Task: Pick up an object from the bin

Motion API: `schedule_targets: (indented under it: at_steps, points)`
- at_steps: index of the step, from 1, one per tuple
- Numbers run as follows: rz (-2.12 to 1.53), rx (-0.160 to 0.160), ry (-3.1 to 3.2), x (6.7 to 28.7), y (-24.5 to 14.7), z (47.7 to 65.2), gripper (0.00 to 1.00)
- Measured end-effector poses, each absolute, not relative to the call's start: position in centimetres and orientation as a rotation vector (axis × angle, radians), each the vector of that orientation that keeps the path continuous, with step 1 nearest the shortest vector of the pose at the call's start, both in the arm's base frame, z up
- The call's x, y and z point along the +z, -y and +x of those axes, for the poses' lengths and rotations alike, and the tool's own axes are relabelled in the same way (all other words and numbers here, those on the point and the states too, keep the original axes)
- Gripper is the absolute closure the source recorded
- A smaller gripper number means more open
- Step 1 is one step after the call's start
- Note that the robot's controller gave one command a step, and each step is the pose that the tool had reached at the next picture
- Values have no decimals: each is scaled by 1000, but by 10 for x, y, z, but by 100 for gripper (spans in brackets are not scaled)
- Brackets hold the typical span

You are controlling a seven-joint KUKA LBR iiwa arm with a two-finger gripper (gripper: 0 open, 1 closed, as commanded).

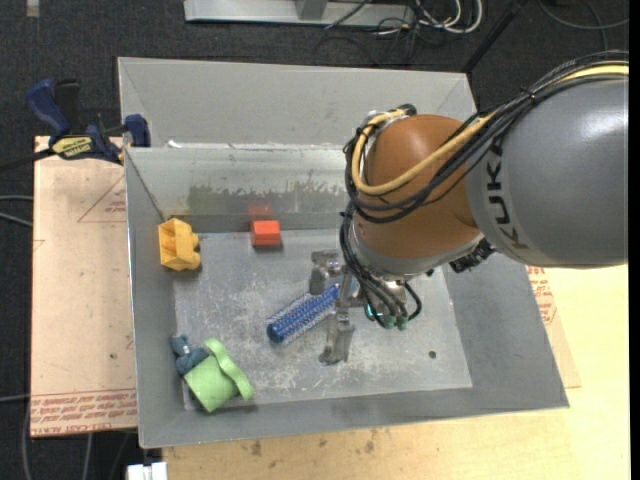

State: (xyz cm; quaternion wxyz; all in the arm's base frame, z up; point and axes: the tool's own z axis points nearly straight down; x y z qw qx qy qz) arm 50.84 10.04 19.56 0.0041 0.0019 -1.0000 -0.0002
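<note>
Hovering low mid-bin | my end effector (331, 308) spread, a finger either side of the blue bristly brush (297, 318) lying on the bin (430, 368) floor | nothing pinched or lifted | closing and raising remain, I judge

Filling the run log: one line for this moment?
gripper: open, low in bin | astride: blue ridged stick, right end | stick: flat on bin floor
</note>
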Motion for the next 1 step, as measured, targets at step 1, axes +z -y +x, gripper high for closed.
schedule_targets:
  at_steps: [1]
  points:
    - [239,-1,3131,88,-99,577,0]
